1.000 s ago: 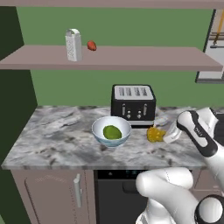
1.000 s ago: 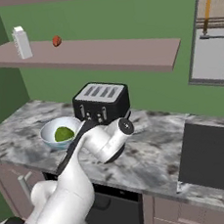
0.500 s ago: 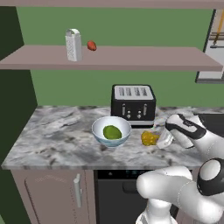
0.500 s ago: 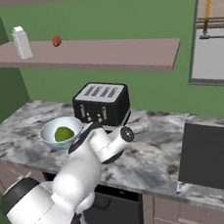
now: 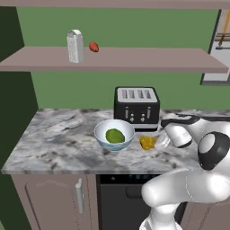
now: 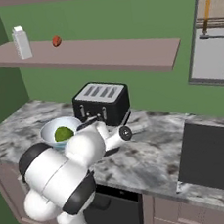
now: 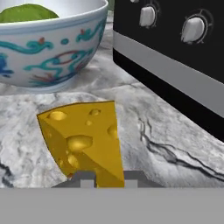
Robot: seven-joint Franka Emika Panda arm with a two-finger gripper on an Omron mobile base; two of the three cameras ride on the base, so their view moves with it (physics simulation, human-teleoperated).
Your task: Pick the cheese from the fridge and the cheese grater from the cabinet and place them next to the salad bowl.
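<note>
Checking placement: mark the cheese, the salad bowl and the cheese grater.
cheese (image 7: 83, 140): hand view, on its holed yellow face.
salad bowl (image 5: 104, 139): left base view, on its white outer wall.
cheese grater (image 5: 75, 46): left base view, on its front face, on the shelf.

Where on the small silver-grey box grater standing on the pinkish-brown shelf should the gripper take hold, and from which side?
Probably by the body of the silver-grey box grater, pinched across its two narrow sides below the top, coming in level from the front. It stands upright near the front edge of the pinkish-brown shelf, and another board above leaves little room to descend. The small red-orange fruit beside it sits apart.
</note>
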